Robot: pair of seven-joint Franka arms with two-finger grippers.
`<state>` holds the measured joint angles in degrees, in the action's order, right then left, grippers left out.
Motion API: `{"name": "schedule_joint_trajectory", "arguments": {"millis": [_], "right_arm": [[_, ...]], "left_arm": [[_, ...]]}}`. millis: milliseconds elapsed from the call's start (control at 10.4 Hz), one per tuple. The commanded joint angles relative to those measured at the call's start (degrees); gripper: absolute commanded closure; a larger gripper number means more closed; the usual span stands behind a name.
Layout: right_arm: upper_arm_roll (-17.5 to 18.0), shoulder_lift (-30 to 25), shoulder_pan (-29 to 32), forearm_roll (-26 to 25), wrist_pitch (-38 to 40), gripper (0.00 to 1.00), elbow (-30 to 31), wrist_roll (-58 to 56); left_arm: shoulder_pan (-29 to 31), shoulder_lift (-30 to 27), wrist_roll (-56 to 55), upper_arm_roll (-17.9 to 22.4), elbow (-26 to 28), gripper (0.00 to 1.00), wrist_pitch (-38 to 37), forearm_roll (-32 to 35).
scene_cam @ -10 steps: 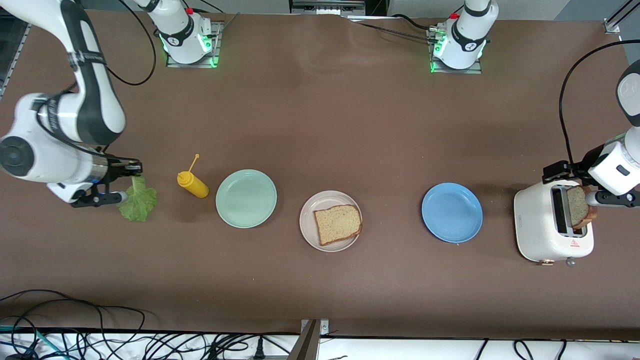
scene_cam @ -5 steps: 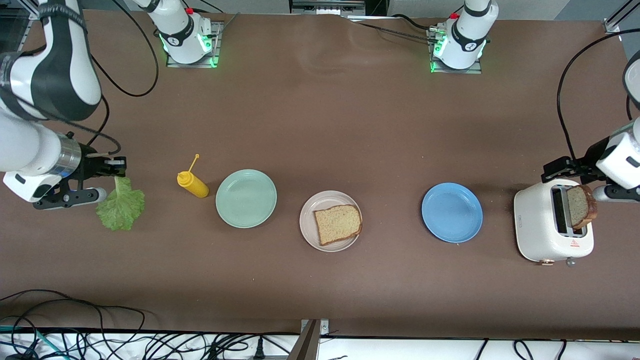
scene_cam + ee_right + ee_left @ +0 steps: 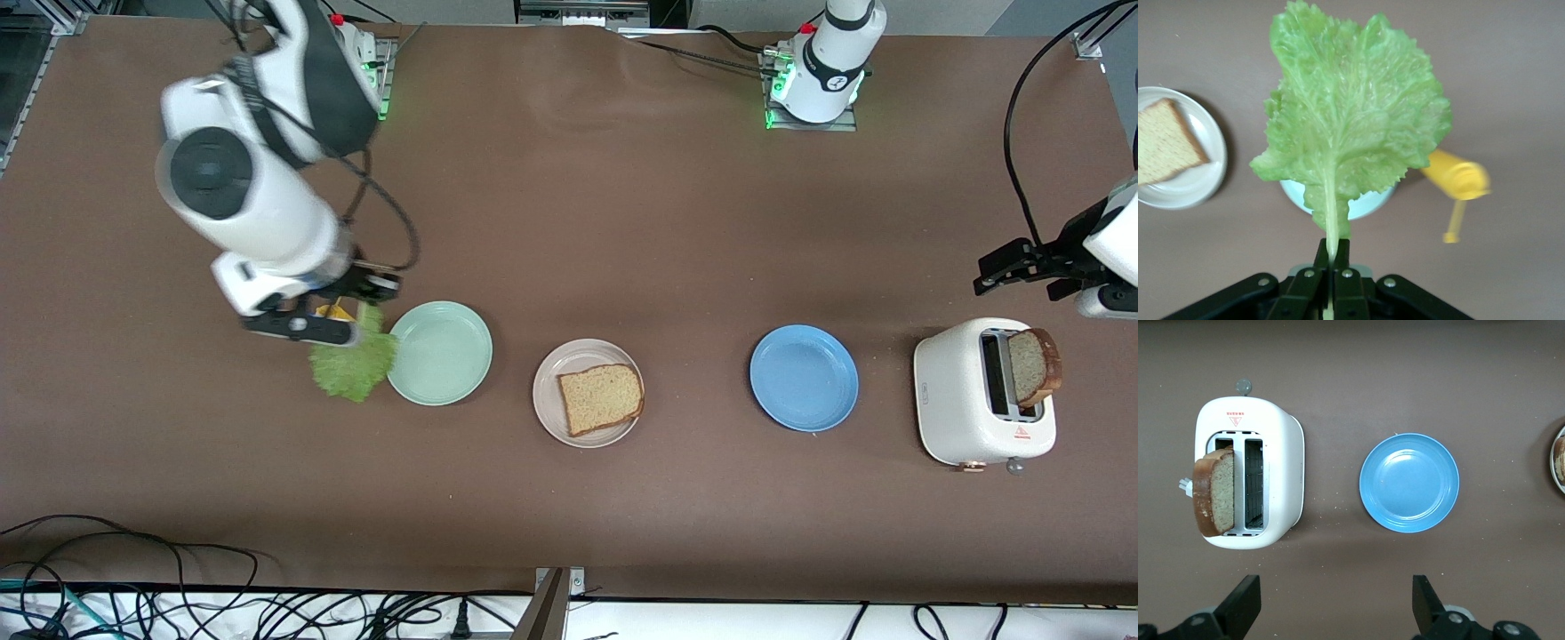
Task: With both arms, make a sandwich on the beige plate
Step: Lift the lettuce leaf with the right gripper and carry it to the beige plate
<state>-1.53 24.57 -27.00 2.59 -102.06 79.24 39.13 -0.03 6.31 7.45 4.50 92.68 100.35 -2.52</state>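
My right gripper is pinched tight on the stem of the lettuce leaf, which hangs in the air over the table between the yellow mustard bottle and the mint-green plate. The beige plate sits in the middle of the row with one bread slice lying flat on it. To do this step well, I should carry the leaf clear of the green plate, centre it over the bread, lower until the ruffled end drapes across the slice, and only then let go so it does not slide off. My left gripper waits with jaws spread wide, empty, above the white toaster, where the second bread slice stands in a slot.
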Motion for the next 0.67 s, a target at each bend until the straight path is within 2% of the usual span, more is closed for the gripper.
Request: {"name": "schedule_joint_trajectory", "arguments": {"millis": [0,192,577], "right_arm": [[-0.75,7.12,-4.0,4.43,-10.46,1.0,-2.07,15.2],[-0.75,12.14,-7.79,6.2,-22.16,1.0,-2.07,31.63],[-0.84,24.44,-14.3,6.12,-48.77,1.0,-2.07,51.63]], "left_arm": [[-0.23,-2.61,2.74,0.16,1.45,0.0,-1.38,-1.35],[-0.76,-3.06,2.92,0.25,1.45,0.0,-1.56,-1.17],[-0.76,-2.8,6.96,0.16,1.54,0.0,-2.97,-0.99]]}}
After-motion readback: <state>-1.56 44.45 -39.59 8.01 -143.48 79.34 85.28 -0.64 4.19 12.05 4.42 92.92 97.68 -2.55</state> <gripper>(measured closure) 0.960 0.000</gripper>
